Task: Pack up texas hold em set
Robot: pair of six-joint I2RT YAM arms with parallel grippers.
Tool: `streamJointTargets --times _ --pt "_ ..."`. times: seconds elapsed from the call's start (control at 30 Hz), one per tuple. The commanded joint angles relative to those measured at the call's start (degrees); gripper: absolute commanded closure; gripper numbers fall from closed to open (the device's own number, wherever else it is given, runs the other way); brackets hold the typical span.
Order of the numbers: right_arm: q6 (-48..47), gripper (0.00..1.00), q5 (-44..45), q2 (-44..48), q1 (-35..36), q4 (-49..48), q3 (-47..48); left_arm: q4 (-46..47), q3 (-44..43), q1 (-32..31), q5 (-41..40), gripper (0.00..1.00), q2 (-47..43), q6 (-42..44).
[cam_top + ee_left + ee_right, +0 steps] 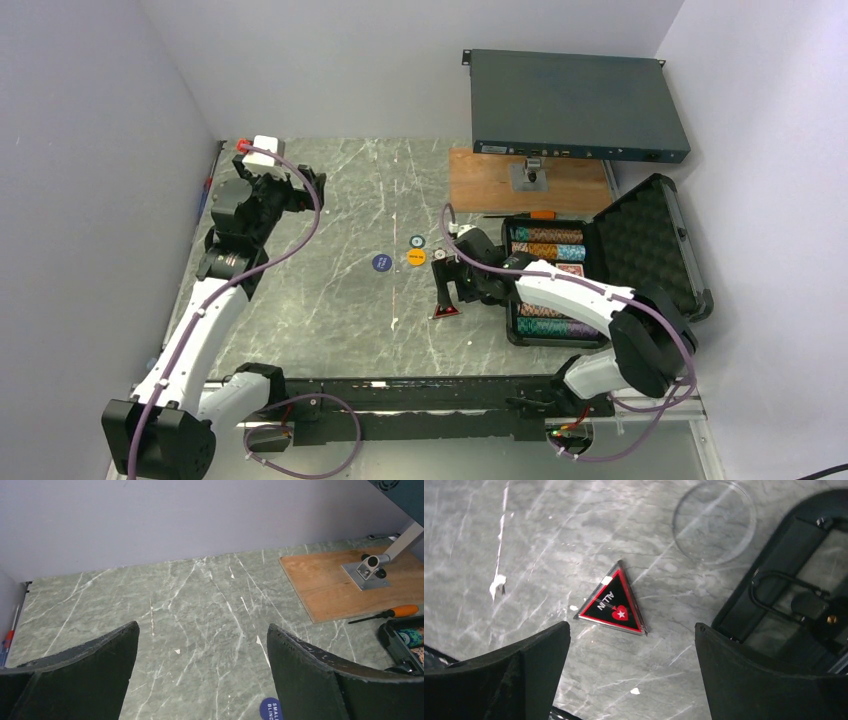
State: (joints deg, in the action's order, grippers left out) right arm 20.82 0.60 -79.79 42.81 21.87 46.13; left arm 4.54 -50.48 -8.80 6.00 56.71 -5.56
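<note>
Red triangle (446,312) lies flat on the table (330,230) just left of the open case (645,245), directly under my right gripper (447,285). Left wrist view: my left gripper (202,630) gapes over bare table, far off (no triangle there). Right wrist view: triangle between my spread, empty jaws, apex pointing away.

The table (330,200) has a grey-green marbled top with white veins. Near its middle lie a blue button (381,262), a yellow button (417,257) and a teal button (416,241), close together. A red-edged black triangle (613,603) (marked ALL IN) lies flat, nearer the front. At the right sits the open black case (645,240). Behind it lie a wooden board (480,180) and an orange-handled screwdriver (387,613).
</note>
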Motion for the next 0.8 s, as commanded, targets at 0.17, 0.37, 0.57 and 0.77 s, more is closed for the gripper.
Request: streamJointTargets --times 0.17,0.37,0.57,0.77 --pt "33.0 0.09 12.2 -1.7 4.4 2.5 -0.9 -0.6 -2.5 -1.2 -0.7 0.01 0.0 -0.9" --pt "50.3 0.08 22.0 -10.2 9.2 20.7 11.4 -1.1 -3.2 -1.2 0.2 0.01 -0.9 -3.4" --pt "54.9 0.09 22.3 -19.9 12.0 26.4 18.3 -1.5 -3.5 -1.2 -0.5 0.01 -0.8 -3.2" --pt "54.6 0.09 23.0 -20.8 12.8 24.4 17.5 -1.2 -3.4 -1.2 0.4 0.01 -1.5 -3.7"
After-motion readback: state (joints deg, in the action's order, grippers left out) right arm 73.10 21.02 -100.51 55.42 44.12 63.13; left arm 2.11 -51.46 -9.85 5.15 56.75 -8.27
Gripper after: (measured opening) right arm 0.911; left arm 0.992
